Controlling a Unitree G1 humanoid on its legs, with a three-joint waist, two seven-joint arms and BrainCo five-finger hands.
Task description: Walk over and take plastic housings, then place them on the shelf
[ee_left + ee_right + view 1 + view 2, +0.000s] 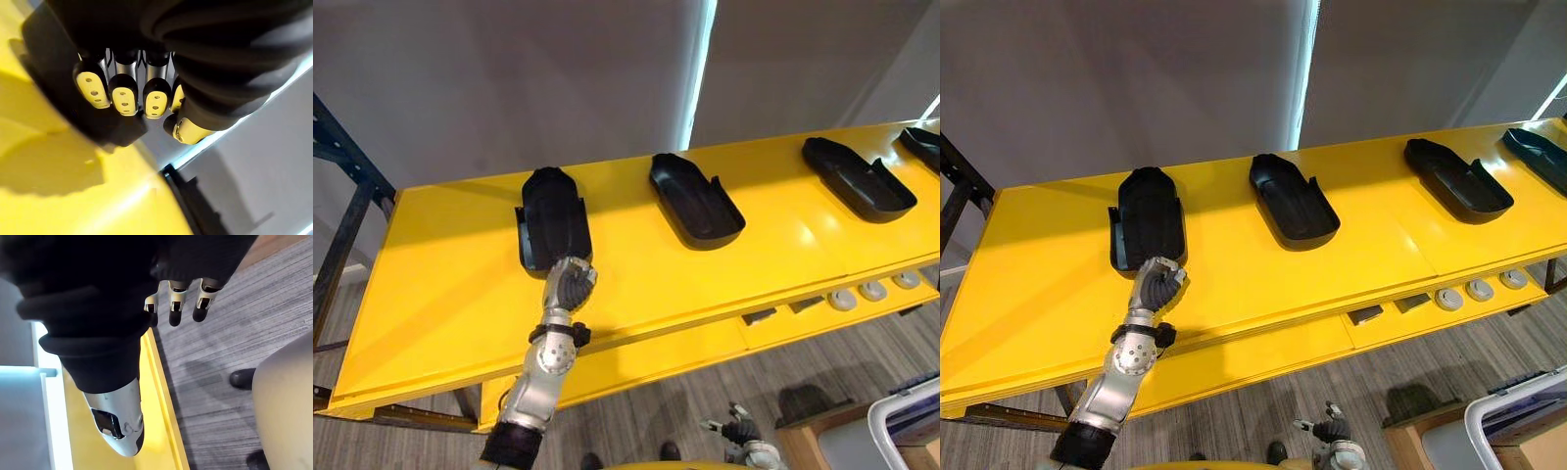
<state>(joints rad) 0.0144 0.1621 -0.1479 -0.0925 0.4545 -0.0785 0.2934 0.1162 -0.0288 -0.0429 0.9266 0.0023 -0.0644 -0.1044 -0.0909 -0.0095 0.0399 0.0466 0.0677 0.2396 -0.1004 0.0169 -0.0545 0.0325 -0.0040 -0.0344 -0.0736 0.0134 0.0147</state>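
The robot's left hand (pixel 570 284) was nearest, its fingers (pixel 122 93) curled into a fist against the near end of the leftmost plastic housing (pixel 553 220), with nothing seen inside the curl. That housing rested on the yellow shelf (pixel 440 284), with three more housings (pixel 695 201) spaced along it to the right. The right hand (pixel 739 428) hung low above the grey floor (pixel 636 411), fingers relaxed and empty. The housings looked like thin, stiff moulded shells, probably light and smooth; a raised side rim seemed the surest place to pinch

Silver-grey arm (pixel 543 367), dark ribbed wrist cover (pixel 220 49), left robot hand (pixel 570 284), dark fingers (pixel 122 93) with yellow fingertip pads
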